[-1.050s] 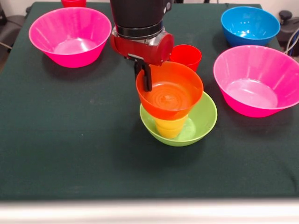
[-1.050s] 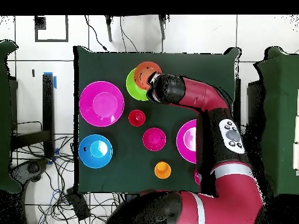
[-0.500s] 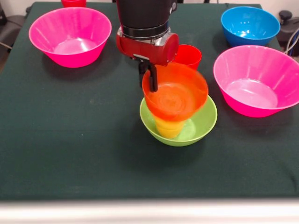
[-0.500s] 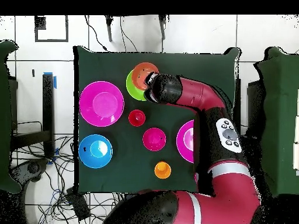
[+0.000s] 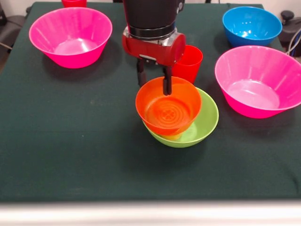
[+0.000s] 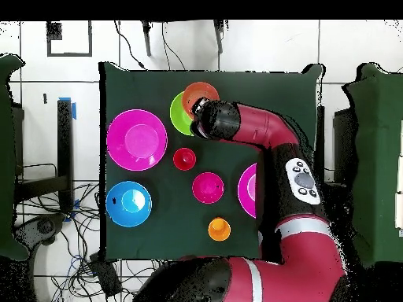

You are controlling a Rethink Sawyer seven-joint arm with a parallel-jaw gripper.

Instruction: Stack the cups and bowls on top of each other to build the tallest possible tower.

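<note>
The orange bowl (image 5: 168,109) rests tilted toward the front, on top of the lime-green bowl (image 5: 204,120). It covers the yellow cup beneath it almost entirely. My gripper (image 5: 154,87) hangs at the orange bowl's far rim and is open. One finger stands outside the rim and the other reaches down inside the bowl. From overhead, the orange bowl (image 6: 201,90) and green bowl (image 6: 179,116) show at the table's far edge, with the wrist (image 6: 212,119) covering the fingers. A red cup (image 5: 190,60) stands just behind the stack.
Hot-pink bowls stand at back left (image 5: 70,35) and right (image 5: 258,80), and a blue bowl (image 5: 251,24) at back right. Overhead also shows a small crimson bowl (image 6: 208,187) and an orange cup (image 6: 219,229) near the robot's base.
The gripper's fingers have spread apart and let go of the orange bowl's rim. The bowl has dropped lower and tipped toward the front, hiding the yellow cup.
</note>
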